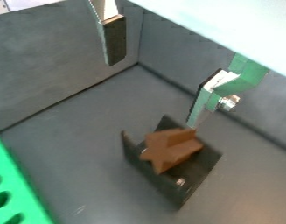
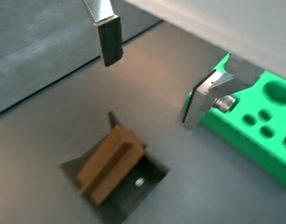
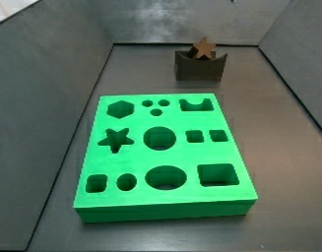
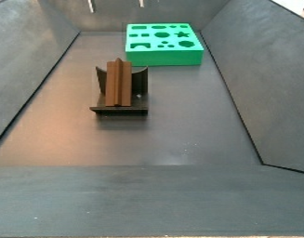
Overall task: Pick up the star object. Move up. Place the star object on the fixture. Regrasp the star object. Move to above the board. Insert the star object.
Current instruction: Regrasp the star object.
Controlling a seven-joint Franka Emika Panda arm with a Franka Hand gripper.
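Note:
The brown star object [image 1: 170, 147] stands on edge in the notch of the dark fixture [image 1: 186, 175]; it also shows in a wrist view [image 2: 114, 162] and in both side views [image 3: 203, 47] [image 4: 117, 84]. My gripper [image 1: 162, 68] hangs open above the fixture and holds nothing, its silver fingers [image 2: 108, 39] spread wide and well clear of the star. The side views show almost nothing of the gripper. The green board [image 3: 163, 205] with its shaped holes lies flat on the floor a short way from the fixture [image 3: 199, 69], and shows too in a side view [image 4: 166, 58].
Grey walls enclose the dark floor on all sides. The fixture [image 4: 136, 93] sits near one end wall. An edge of the board [image 1: 23, 188] [image 2: 268, 140] shows in both wrist views.

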